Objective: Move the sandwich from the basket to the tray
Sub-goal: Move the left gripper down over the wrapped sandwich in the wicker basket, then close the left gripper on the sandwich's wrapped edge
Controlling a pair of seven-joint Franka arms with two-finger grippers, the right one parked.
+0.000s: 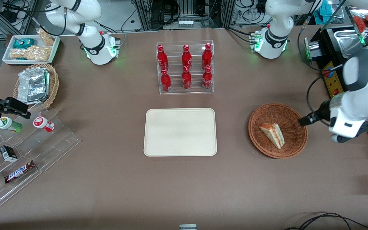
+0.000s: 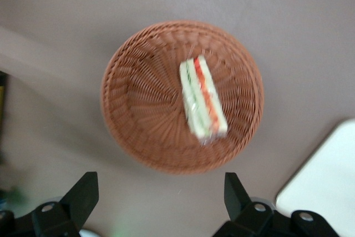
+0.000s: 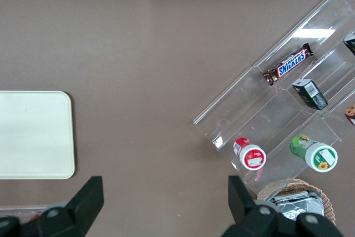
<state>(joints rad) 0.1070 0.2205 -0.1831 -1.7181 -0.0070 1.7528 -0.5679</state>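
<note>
Wrist view gives me one sandwich [image 2: 202, 97] in one wicker basket [image 2: 133, 109]; my gripper [image 2: 161, 195] hovers above its rim, fingers [image 2: 83, 192] spread, beside one bare tray [image 1: 180, 131].

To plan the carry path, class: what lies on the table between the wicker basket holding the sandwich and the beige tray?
Only bare brown tabletop, seen in the front view, separates basket and tray. The gripper, jaws open, hovers beside the basket.

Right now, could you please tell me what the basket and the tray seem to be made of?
Basket: reddish-brown woven wicker, its ribbed weave showing around the sandwich. Tray: smooth matte cream surface, probably plastic. The open gripper hovers above the basket.
</note>
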